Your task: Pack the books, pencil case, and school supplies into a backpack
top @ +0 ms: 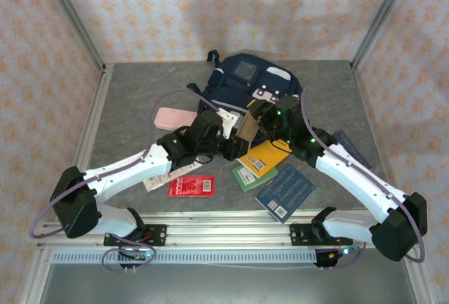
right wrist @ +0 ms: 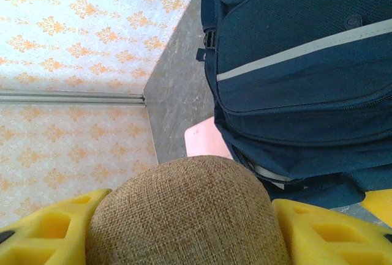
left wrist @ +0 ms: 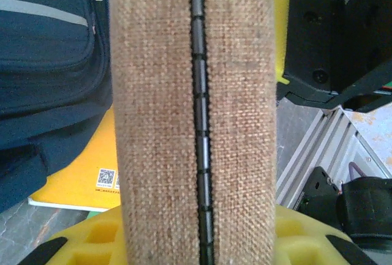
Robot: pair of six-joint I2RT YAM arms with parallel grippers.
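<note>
Pinches one rounded end of the burlap pencil case (right wrist: 184, 204) in the right gripper (right wrist: 184, 243), yellow fingers (right wrist: 49, 228) tight on both sides. Clamps its zippered length in the left gripper (left wrist: 199, 246) too. Holds it raised just in front of the backpack (top: 242, 79), over the orange-yellow book (top: 270, 156). Nearer the arm bases: green book (top: 249, 176), dark blue book (top: 286, 190), red packet (top: 191, 186).

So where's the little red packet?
In the top view, the flat bright red packet lies near the front, left of centre, between the white flat packet and the small green book.
</note>
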